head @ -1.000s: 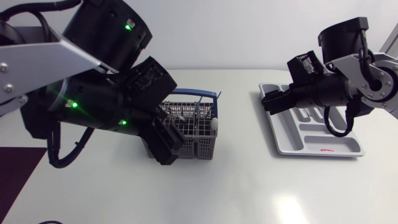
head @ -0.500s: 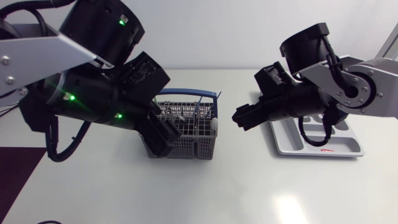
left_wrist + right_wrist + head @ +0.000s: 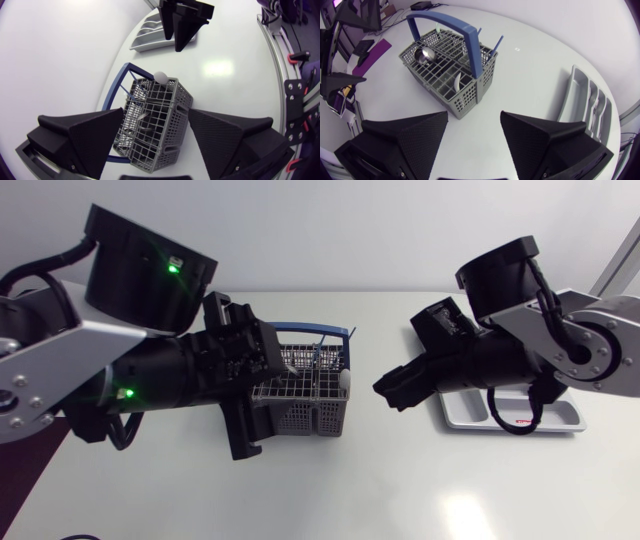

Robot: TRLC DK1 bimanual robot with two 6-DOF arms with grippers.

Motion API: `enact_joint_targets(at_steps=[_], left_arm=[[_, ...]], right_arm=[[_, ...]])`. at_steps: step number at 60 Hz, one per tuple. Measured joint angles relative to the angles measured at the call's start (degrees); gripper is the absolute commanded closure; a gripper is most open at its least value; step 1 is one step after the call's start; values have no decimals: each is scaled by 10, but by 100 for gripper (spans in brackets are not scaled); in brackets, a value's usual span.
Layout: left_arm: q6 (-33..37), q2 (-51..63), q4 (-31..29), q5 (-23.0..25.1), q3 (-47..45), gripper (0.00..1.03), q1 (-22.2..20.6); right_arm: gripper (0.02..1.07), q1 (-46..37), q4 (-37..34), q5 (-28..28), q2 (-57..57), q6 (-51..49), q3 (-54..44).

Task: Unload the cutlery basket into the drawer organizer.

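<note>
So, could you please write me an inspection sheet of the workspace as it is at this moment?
Surface: white table, glossy, with light reflections.
Job's things: grey cutlery basket with a blue handle, upright, cutlery inside; grey drawer organizer apart from it, contents not clear.
Clutter: dark purple mat at the table's left side; black box with cables near the far left edge.
Jaws: left arm, jaws open, in the air by the basket, nothing between them; right arm, jaws open over bare table between basket and organizer.
Cables: black loops on both arms; the right arm's loop shows in front of the organizer in the head view.
Surroundings: nothing seen reaching over the table.
</note>
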Motion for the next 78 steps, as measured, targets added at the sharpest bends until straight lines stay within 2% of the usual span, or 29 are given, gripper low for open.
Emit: enact_joint_targets(at_steps=[8,31,42,47,55,62,71,78], left_arm=[[72,14,35,0,-1,14,10],[263,53,50,-45,-7,15,2],[336,76,55,-64,-7,21,-1],[361,92,55,-73,-6,27,-1],[390,118,55,-84,3,27,-1],[406,133,55,-90,20,39,-1],[416,142,58,-101,38,48,-1],[427,153,59,-114,45,48,-1]], right_arm=[[31,0,1,-4,-13,-15,-19],[31,0,25,-19,-26,-42,-60],[31,0,30,-21,-26,-49,-61],[31,0,31,-21,-26,-51,-63],[31,0,32,-21,-27,-51,-64],[31,0,34,-21,-29,-51,-67],[31,0,34,-21,-29,-51,-67],[31,0,35,-21,-29,-51,-67]])
